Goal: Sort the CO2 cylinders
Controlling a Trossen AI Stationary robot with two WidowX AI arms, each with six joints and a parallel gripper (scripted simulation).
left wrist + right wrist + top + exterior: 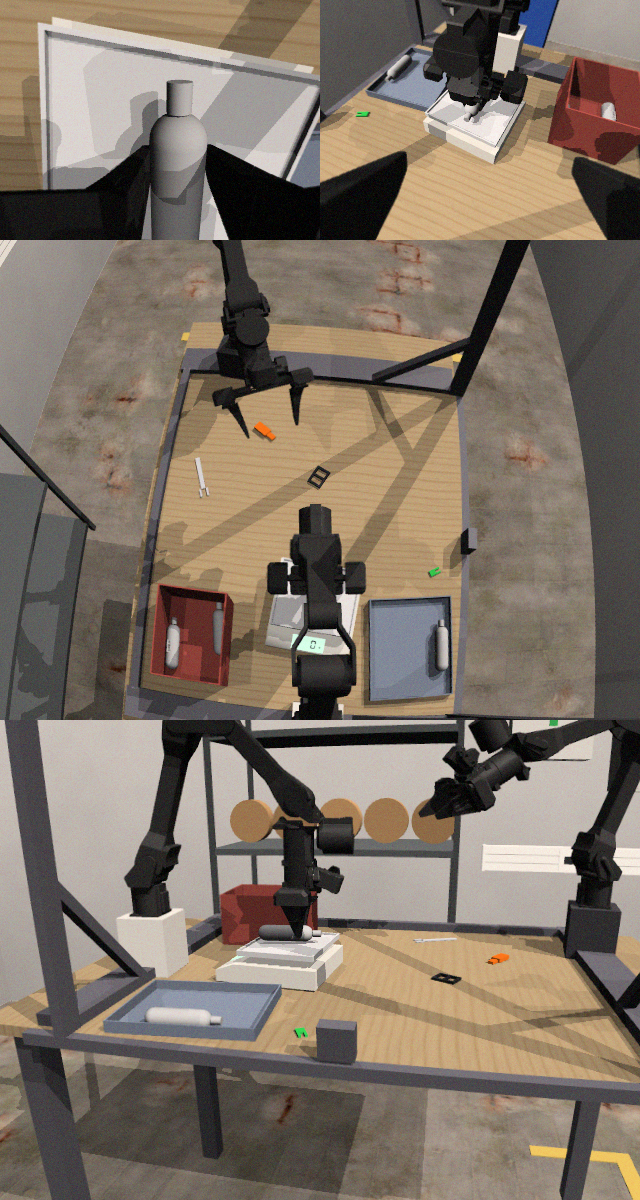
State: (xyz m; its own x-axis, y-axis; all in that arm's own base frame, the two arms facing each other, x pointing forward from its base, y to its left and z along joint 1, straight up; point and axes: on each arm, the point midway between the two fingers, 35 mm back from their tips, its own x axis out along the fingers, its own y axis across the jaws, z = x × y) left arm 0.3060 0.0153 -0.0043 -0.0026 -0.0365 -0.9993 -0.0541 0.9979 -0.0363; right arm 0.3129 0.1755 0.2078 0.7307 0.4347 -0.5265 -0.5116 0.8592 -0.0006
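From where I stand, three cylinders look dealt with: two in the scrap bin [188, 678] [242, 926] [590, 132], one flat in the tray [403, 653] [206, 1031] [430, 82]. The left claw [316, 578] [298, 934] [176, 152] [472, 107] grips a fourth cylinder [279, 932] [177, 140] [471, 110] at the scale's pan [289, 947] [110, 65] [490, 127]; weighing and sorting it remain. The right claw [272, 430] [423, 815] [491, 162] hangs wide open.

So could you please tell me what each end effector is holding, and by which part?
The left end effector grips a cylinder around its body, just below the shoulder. The right end effector holds nothing.
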